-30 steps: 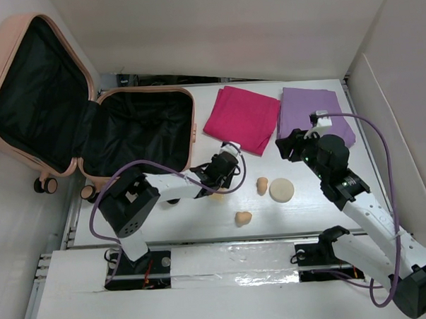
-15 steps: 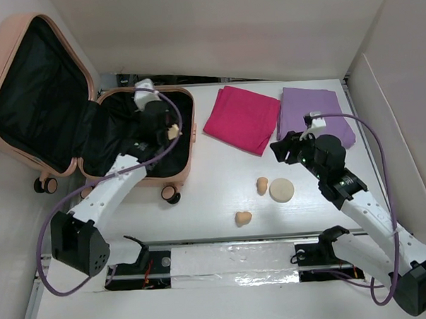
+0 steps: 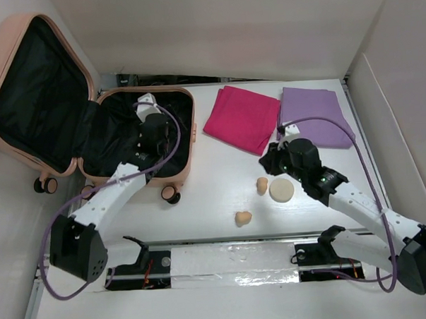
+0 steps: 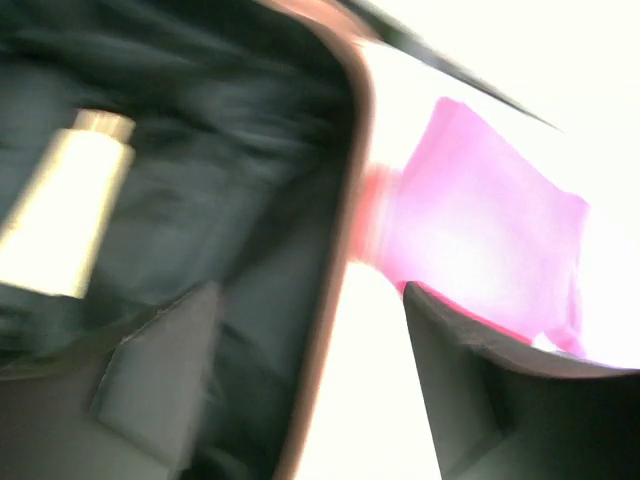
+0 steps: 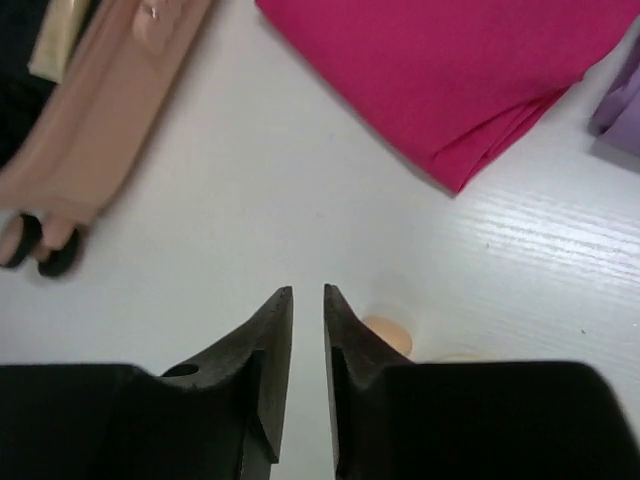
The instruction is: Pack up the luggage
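The luggage (image 3: 187,132) lies open at the left, its lid (image 3: 37,89) leaning back and its black lining showing. My left gripper (image 3: 153,137) hangs over the lined base, open and empty. In the blurred left wrist view (image 4: 312,300) its fingers stand wide apart over the pink rim (image 4: 340,250), and a cream item (image 4: 65,215) lies inside. My right gripper (image 3: 268,164) is slightly open and empty above the white table, just left of a small peach piece (image 5: 385,335); it shows in the right wrist view (image 5: 308,290).
A folded magenta cloth (image 3: 243,119) and a folded purple cloth (image 3: 314,120) lie at the back. Two small peach pieces (image 3: 262,185) (image 3: 243,217) and a pale round disc (image 3: 281,190) lie mid-table. The suitcase wheels (image 3: 171,196) stick out at the front.
My left arm swung from mid-table to over the suitcase carrying a cream item, then let it go inside. My right gripper moved left and nearer, toward the peach pieces.
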Motion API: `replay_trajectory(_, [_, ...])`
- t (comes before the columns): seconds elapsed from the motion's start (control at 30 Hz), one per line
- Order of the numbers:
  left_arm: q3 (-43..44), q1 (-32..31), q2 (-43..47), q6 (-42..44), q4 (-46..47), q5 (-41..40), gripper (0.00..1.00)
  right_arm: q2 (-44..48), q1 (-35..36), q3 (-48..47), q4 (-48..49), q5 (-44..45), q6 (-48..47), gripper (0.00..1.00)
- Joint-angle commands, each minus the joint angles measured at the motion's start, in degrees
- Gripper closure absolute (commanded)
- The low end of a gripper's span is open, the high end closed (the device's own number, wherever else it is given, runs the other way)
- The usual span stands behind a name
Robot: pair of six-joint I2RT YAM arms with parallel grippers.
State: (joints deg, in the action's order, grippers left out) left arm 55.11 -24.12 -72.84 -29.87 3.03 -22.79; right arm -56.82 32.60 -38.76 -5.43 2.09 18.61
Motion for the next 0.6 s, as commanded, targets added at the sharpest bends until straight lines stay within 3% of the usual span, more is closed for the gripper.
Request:
replay_trajectory(0.0, [-2.8,-7.8,8.0,-0.5,8.0,5.8,0.38,-1.7,3.8,0.5,-3.8,6.2,2.0,0.56])
replay_trajectory(0.1, [-6.2,-18.2,9.1,0.0,10.9,5.3,0.58,-2.8,5.8,3.1,-4.1,9.1,5.5,0.43])
replay_trajectory(0.2, [-7.1,-26.8,9.5,0.9,10.4,3.7,0.62,-5.0,6.5,4.4,-3.7,10.0,8.7,0.42])
replay_trajectory(0.33, [-12.0,-32.3,13.6,1.3,12.4,5.1,0.58,-10.2,7.0,4.5,-3.5,12.4,10.7,0.42])
replay_trajectory(0.57, [-20.7,-35.5,20.3,2.4,10.3,11.4,0.48,-20.3,7.0,1.0,-2.3,14.5,12.5,0.46])
